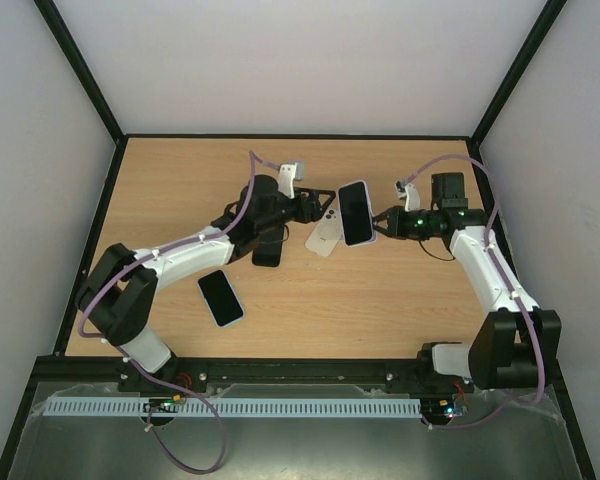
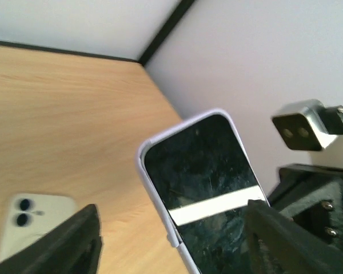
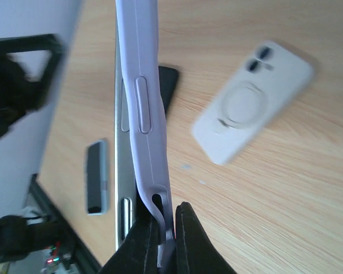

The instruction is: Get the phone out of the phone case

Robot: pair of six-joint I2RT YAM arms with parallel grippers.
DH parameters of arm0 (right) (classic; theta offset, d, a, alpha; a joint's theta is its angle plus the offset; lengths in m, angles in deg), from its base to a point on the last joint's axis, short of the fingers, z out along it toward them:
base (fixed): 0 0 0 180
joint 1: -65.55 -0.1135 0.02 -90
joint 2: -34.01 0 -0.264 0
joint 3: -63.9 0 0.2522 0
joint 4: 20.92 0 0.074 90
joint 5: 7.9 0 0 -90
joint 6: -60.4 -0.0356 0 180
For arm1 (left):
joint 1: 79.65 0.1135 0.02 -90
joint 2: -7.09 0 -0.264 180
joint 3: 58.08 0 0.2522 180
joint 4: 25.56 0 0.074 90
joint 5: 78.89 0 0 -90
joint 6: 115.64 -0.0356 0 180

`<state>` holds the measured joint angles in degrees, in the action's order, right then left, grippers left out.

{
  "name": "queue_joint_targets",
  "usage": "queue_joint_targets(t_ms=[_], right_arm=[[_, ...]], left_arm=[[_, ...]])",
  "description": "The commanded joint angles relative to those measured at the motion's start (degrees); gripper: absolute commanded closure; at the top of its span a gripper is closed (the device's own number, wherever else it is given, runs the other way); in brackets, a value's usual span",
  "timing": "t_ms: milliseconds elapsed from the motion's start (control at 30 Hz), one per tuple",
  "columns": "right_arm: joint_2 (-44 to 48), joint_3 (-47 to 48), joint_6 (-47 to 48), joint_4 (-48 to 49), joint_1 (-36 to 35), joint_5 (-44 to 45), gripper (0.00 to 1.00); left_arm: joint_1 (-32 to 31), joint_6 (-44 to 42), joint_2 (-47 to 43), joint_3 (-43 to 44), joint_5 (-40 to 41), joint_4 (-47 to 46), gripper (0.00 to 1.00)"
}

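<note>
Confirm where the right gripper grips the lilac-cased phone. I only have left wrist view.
Observer: The right gripper is shut on one long rim of the lilac silicone phone case, near its end, holding it edge-on above the wooden table.
Operator: Besides the white phone lying back up, anything else down there?
Observer: A black slab phone lies flat beside the left arm.
Operator: That all?
Observer: No, a dark-screened phone in a pale case lies screen up, nearer the table's near edge.
</note>
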<state>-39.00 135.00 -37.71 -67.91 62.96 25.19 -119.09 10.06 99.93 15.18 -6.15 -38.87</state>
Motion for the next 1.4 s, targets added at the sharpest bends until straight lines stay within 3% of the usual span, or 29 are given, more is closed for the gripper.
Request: queue_joint_targets(t_ms=[0,200,600,1367], right_arm=[[-1.52,-0.70,0.44,-5.66,0.48,12.92,0.98],[-4.62,-0.67,-1.76,-9.83,0.84,27.88,0.98],[-3.11,-4.01,-9.20,-9.15,1.00,37.72,0.98],[-11.36,-5.44,-12.16,-5.05,0.90,35.63,0.98]], left_arm=[[-5.18,-6.04,0.82,1.45,15.23,3.85,0.28],[-13.45,-13.15,5.21,1.45,20.34,0.45,0.33],[-23.92,-22.53,15.99,7.24,29.20,-0.27,0.32],[-26.68,-30.74,29.73,13.35,25.83,-8.07,0.34]])
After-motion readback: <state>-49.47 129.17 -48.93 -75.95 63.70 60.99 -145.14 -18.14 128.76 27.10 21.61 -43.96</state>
